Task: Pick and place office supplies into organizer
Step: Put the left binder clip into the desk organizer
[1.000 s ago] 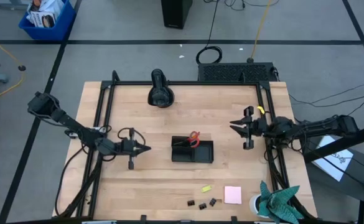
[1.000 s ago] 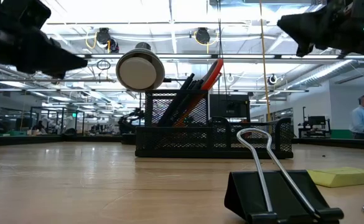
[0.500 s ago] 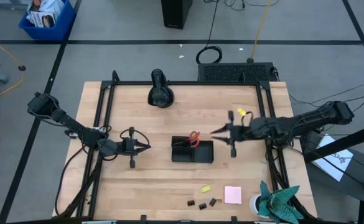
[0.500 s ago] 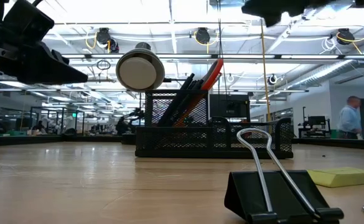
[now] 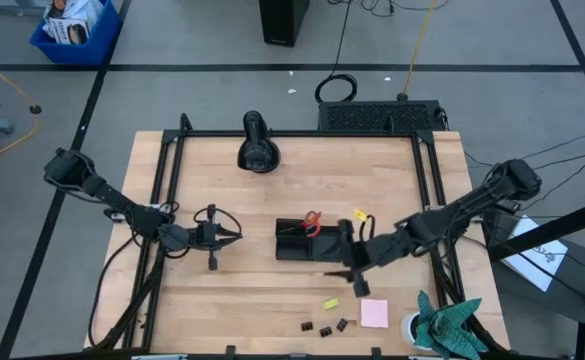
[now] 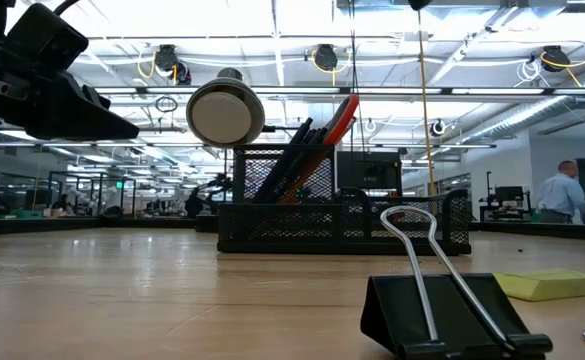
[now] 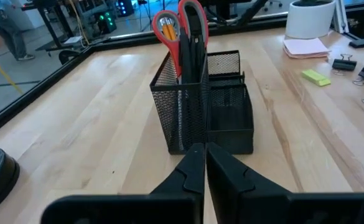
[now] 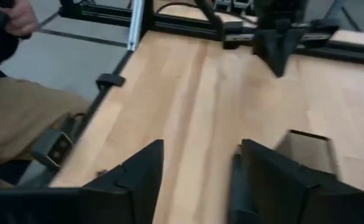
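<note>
The black mesh organizer [image 5: 309, 243] stands mid-table. Red-handled scissors [image 7: 183, 25], orange pencils and black pens stand upright in its tall compartment. My left gripper [image 5: 234, 237] hovers shut to the organizer's left, pointing at it [image 7: 205, 167]. My right gripper [image 5: 337, 266] is open at the organizer's near right corner, with nothing between its fingers [image 8: 197, 168]. On the table near the front edge lie a yellow-green piece [image 5: 330, 302], a pink sticky-note pad [image 5: 374, 313] and small black binder clips [image 5: 323, 327].
A black rounded device [image 5: 257, 146] lies at the far side of the table. A teal-leaved plant in a white pot sits at the near right corner. A person [image 8: 20, 106] stands beyond the table's far right corner. A binder clip [image 6: 442, 312] fills the low view's foreground.
My right gripper has swung from the table's right edge toward the left and the near edge. It now stands just beside the organizer's near right corner. The left arm and the supplies have kept still.
</note>
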`<act>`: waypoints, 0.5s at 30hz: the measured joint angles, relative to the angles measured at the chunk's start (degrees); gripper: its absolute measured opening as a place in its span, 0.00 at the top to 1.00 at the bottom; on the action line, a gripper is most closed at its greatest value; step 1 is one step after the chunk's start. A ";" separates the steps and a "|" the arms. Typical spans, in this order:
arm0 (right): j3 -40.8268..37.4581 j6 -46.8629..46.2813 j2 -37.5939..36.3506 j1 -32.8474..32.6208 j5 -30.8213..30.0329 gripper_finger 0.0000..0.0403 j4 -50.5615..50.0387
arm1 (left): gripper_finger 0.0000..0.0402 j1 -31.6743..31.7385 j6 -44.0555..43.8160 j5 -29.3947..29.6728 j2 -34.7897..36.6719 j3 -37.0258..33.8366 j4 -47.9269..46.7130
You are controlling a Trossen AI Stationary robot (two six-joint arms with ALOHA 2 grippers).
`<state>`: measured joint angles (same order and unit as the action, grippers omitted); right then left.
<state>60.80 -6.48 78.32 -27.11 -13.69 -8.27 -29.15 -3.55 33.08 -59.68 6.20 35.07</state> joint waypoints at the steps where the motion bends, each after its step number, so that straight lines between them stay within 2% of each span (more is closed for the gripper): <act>1: 0.83 -0.70 1.22 -0.62 0.01 0.47 0.02 | 0.96 0.00 0.00 0.00 0.00 0.00 0.02; 6: 3.98 -3.89 7.34 -3.64 0.28 0.45 0.08 | 0.99 0.00 0.24 0.09 0.00 0.00 0.95; 12: 6.24 -10.31 13.71 -5.70 4.83 0.48 -0.35 | 0.94 0.00 0.39 0.72 0.00 0.00 2.12; 15: 7.19 -11.93 16.53 -6.75 4.95 0.47 0.25 | 0.92 0.00 0.35 0.70 0.00 -0.01 2.16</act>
<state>67.99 -18.41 94.84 -33.86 -8.75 -8.02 -29.15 -3.20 33.78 -59.68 6.19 37.23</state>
